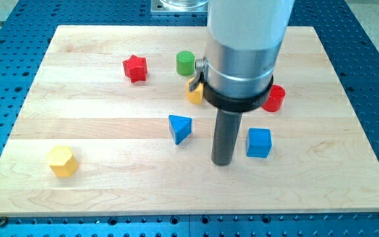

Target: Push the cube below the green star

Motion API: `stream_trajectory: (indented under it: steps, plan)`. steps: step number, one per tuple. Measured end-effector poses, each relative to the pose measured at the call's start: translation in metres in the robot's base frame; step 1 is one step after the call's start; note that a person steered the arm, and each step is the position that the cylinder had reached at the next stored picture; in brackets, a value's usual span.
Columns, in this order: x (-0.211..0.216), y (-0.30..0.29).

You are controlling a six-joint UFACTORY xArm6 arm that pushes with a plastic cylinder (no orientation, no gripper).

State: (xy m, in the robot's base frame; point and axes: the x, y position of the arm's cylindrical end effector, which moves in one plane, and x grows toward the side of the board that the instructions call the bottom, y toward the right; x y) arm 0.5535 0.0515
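While my rod hangs straight down over the wooden board (110, 191), my tip (222, 162) rests on the wood a little toward the board's right edge and nearer its bottom edge than its top. I have no jaws or fingers to spread or close; the rod is bare and touches no block.

Just to the right of my tip sits the blue cube (258, 143), close beside it with a narrow strip of board between us. On the other side, toward the left edge, the blue triangular block (180, 128) lies at nearly the same nearness, slightly higher up the board.

Farther up, partly hidden behind my wide grey housing (242, 46), a yellow block (194, 93) peeks out at the housing's left side; I cannot tell its shape. At the housing's right side a red cylinder (274, 98) shows.

Toward the top edge stands the green cylinder (185, 63), and left of it the red star (135, 68). Well apart from everything, near the bottom-left corner, lies the yellow hexagonal block (62, 161).

No green star can be made out from here.
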Motion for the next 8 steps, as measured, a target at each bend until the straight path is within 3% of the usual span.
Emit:
stream_trajectory:
  steps: [1, 2, 3, 4, 5, 6, 7, 8]
  plan:
    - [0.019, 0.024]
    - [-0.01, 0.077]
    - [-0.068, 0.047]
    - [-0.068, 0.058]
    - [-0.081, 0.161]
    - [-0.145, 0.229]
    - [-0.21, 0.167]
    - [-0.213, 0.087]
